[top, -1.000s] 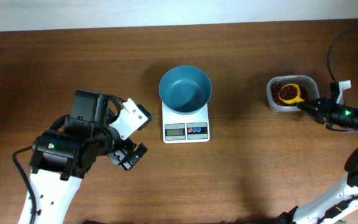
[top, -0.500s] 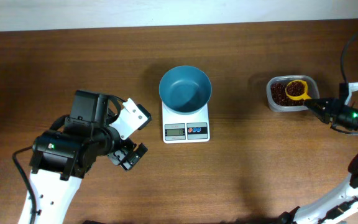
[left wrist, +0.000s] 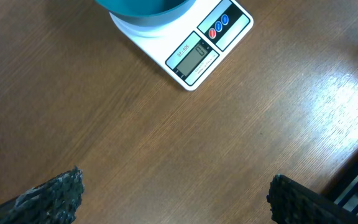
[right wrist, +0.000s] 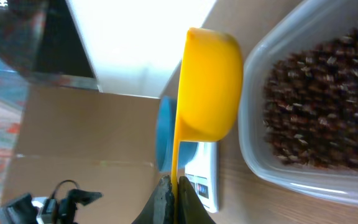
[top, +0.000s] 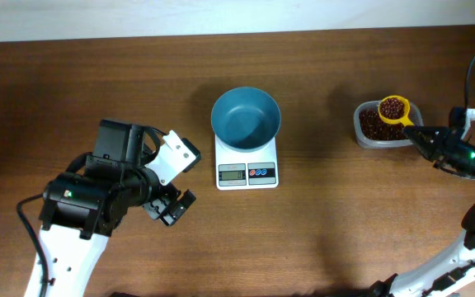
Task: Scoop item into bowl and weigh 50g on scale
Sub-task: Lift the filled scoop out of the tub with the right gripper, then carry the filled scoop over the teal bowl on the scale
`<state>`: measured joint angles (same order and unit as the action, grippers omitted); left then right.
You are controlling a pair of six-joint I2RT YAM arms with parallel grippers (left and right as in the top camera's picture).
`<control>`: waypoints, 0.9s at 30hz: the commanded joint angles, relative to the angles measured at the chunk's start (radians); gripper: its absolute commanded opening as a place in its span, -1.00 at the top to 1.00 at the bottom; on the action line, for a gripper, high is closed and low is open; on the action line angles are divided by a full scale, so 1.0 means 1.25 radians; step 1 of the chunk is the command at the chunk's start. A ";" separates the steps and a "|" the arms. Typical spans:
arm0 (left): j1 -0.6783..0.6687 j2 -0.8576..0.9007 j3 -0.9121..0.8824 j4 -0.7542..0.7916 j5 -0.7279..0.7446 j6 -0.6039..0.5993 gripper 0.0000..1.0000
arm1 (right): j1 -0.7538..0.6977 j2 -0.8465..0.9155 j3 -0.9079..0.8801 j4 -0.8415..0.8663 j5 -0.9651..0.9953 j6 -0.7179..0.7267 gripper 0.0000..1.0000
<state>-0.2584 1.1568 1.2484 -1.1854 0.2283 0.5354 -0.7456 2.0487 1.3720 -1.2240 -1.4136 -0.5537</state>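
Note:
The teal-blue bowl [top: 246,118] sits on the white scale [top: 246,172] at mid-table. Dark red-brown beans [top: 371,124] fill a clear tub [top: 386,143] at the right. My right gripper [top: 423,134] is shut on the handle of a yellow scoop [top: 394,108], which holds beans above the tub's far edge. The right wrist view shows the scoop's cup [right wrist: 210,87] from below, the gripper [right wrist: 174,186] clamping its thin handle, and the beans [right wrist: 316,106] beside it. My left gripper [top: 171,206] stands open over bare table, left of the scale [left wrist: 191,43], with nothing between its fingers [left wrist: 55,196].
The bowl [left wrist: 145,7] is cut off by the top edge of the left wrist view. The right arm's cable [top: 472,66] curves down to the right of the tub. A pale wall runs along the table's far edge [top: 237,33].
The scoop has risen out of the beans in the tub with a load and shifted toward the far side. My right gripper has risen slightly. The left arm has stayed still.

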 commanded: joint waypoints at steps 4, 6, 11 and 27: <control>0.005 0.005 0.015 0.001 0.000 0.015 -0.98 | 0.004 0.006 -0.004 -0.055 -0.111 -0.088 0.92; 0.005 0.005 0.015 0.001 0.000 0.015 -0.98 | 0.013 0.006 -0.004 -0.075 -0.111 -0.105 0.92; 0.005 0.005 0.015 0.001 0.000 0.015 -0.98 | 0.065 0.006 -0.004 -0.087 -0.111 -0.104 0.92; 0.005 0.005 0.015 0.001 0.000 0.015 -0.98 | 0.270 0.004 0.074 -0.108 -0.111 -0.088 0.92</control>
<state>-0.2584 1.1568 1.2484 -1.1854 0.2283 0.5354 -0.4622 2.0487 1.3945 -1.3586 -1.5101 -0.6556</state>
